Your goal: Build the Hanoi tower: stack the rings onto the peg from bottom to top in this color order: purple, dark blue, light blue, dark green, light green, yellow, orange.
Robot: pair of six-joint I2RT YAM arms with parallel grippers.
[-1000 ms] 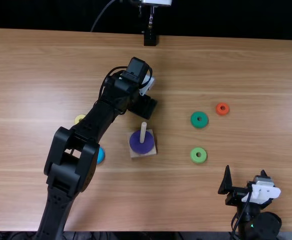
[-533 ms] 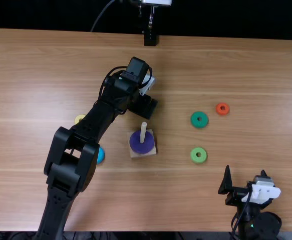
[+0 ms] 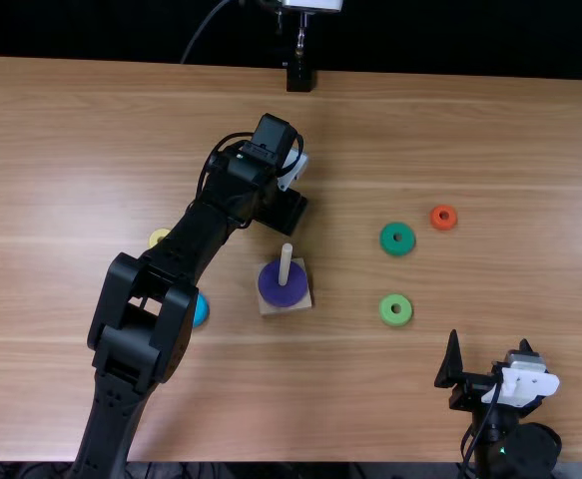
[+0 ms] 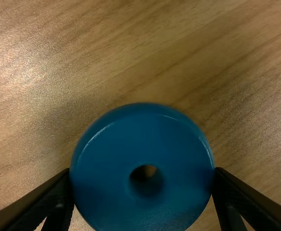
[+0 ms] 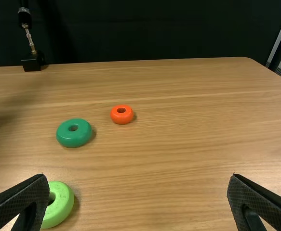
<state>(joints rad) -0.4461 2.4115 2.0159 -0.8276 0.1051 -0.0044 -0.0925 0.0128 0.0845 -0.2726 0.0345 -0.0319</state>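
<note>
Behind the peg base [image 3: 286,309], my left gripper [image 3: 283,213] is low at the table. In the left wrist view my left gripper [image 4: 142,172] is shut on the dark blue ring [image 4: 111,192], a finger touching either side. The purple ring [image 3: 274,290] lies around the peg [image 3: 286,261] on its base. The light blue ring [image 3: 201,310] and yellow ring [image 3: 158,237] are partly covered by the left arm. Right of the peg lie the dark green ring [image 3: 397,239], light green ring [image 3: 395,310] and orange ring [image 3: 443,218]. My right gripper [image 3: 490,341], also in its wrist view [image 5: 138,178], stands open, holding nothing.
The left arm stretches from the near edge across the left part of the table [image 3: 370,399]. A black stand [image 3: 299,76] is at the far edge. The right arm is at the near right corner.
The left gripper's right-hand finger has moved slightly inward, so the gripper has closed on the dark blue ring. The left arm otherwise holds its pose, and the right arm has not moved.
</note>
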